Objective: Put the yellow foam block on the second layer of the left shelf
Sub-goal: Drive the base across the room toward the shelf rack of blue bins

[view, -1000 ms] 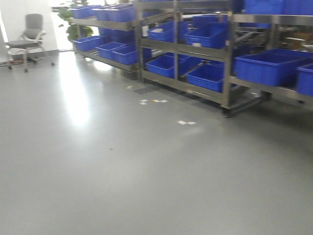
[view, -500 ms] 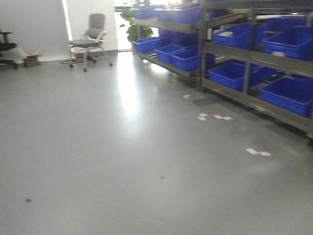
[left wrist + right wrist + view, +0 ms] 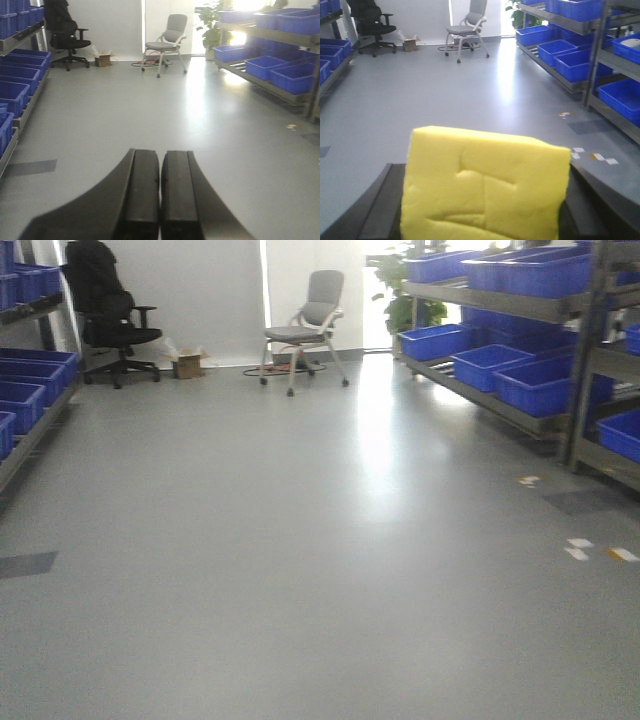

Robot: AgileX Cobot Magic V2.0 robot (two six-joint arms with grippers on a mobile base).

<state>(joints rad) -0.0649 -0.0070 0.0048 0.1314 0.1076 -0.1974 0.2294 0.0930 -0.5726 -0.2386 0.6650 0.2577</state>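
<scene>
Grey, glossy flooring (image 3: 300, 570) fills the front view and mirrors a bright window glare just right of the grey mesh office chair (image 3: 305, 320). A black swivel chair (image 3: 105, 305) and a small cardboard box (image 3: 187, 364) stand left of that chair. Metal racks of hard blue plastic bins (image 3: 520, 375) run along its right.

In the left wrist view, the left gripper (image 3: 161, 155) points towards the chair. Its two matte black, curved fingers (image 3: 142, 195) are pressed flat together with nothing between them.

In the right wrist view, the right gripper (image 3: 485, 222) clamps the yellow foam block (image 3: 485, 175), a matte, creased, soft-edged slab. It sits between black fingers (image 3: 375, 212), low in the foreground below the chair.
</scene>
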